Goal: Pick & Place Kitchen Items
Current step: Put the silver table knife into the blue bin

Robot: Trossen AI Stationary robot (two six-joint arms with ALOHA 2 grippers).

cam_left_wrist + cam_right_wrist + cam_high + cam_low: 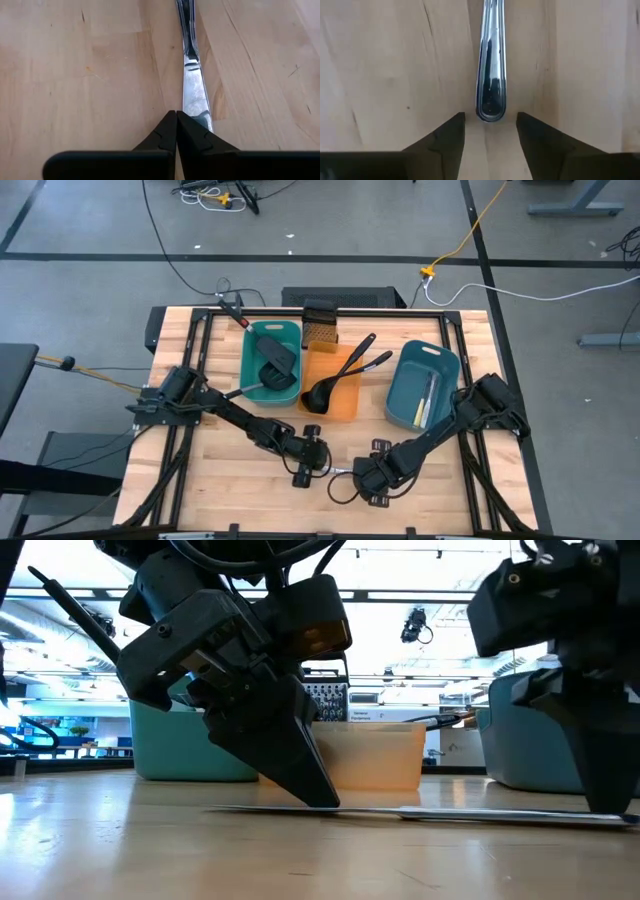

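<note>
1. Left wrist view: left gripper (176,122) has fingers pressed together w/ nothing between; the knife (192,85) blade lies just beside their tips, flat on the table (75,75).
2. Right wrist view: right gripper (490,127) fingers spread, handle end sitting between the tips; prob. lined up to pinch it.
3. Low view only: knife lies flat, both grippers' tips down at board level.
4. High view only: teal tray (272,385), orange tray (345,402), blue tray (405,395) beyond the fingers; knife barely visible.
</note>
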